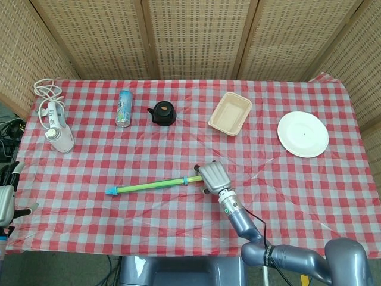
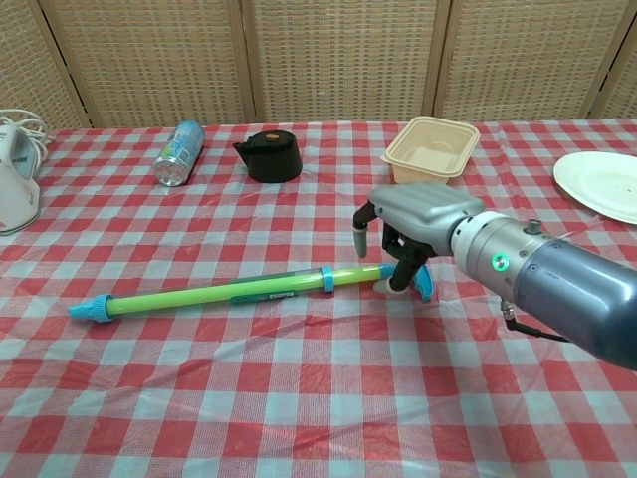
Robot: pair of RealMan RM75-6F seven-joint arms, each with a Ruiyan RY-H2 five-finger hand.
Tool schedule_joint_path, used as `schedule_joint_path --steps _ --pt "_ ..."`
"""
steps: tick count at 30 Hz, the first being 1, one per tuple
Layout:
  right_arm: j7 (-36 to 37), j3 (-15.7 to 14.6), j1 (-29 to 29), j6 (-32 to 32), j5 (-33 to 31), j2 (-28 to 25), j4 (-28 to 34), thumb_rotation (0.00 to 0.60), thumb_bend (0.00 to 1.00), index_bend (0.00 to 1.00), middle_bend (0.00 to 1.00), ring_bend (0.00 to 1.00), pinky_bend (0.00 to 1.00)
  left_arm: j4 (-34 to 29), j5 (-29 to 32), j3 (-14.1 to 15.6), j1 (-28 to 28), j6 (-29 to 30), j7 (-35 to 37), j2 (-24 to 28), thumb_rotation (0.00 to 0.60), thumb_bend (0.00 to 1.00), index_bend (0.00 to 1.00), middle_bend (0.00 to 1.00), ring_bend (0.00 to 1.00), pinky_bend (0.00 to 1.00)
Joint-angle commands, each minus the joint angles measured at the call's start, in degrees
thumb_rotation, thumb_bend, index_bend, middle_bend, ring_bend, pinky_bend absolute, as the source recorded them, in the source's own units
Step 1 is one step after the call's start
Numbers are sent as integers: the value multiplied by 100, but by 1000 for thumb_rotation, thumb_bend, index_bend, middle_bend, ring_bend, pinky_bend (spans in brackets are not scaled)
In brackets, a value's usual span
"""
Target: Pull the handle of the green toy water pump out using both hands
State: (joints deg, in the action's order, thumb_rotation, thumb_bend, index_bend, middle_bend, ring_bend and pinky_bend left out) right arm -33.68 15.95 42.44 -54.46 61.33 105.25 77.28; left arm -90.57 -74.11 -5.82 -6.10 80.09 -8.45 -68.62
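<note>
The green toy water pump (image 1: 152, 185) (image 2: 229, 292) lies flat on the checked cloth, its blue nozzle cap (image 2: 90, 309) pointing left. Its blue T-handle (image 2: 424, 286) at the right end is partly hidden in the chest view and fully covered in the head view. My right hand (image 1: 213, 176) (image 2: 408, 214) is over that handle end, palm down, thumb on the near-left side of the tube and fingers reaching down by the handle. No firm grip shows. My left hand (image 1: 5, 201) hangs at the table's front left corner, fingers spread, holding nothing.
Along the back stand a white iron (image 1: 56, 128) (image 2: 15, 179) with its cord, a lying can (image 1: 124, 107) (image 2: 179, 151), a black pot (image 1: 162, 112) (image 2: 269, 156), a beige tray (image 1: 230, 113) (image 2: 431, 149) and a white plate (image 1: 302, 134) (image 2: 602, 184).
</note>
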Motion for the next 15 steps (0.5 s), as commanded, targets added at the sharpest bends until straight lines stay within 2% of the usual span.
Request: schedule_joint_path --steps 1,15 --pt "-53 -15 67 27 -72 57 -111 600 432 476 1000 1000 536 9 15 -2 -4 -15 13 4 600 13 0 0 0 0" --pt "-208 -81 306 121 -472 187 -477 600 432 456 1000 1000 536 25 91 -5 -25 -53 -16 -6 600 13 0 0 0 0"
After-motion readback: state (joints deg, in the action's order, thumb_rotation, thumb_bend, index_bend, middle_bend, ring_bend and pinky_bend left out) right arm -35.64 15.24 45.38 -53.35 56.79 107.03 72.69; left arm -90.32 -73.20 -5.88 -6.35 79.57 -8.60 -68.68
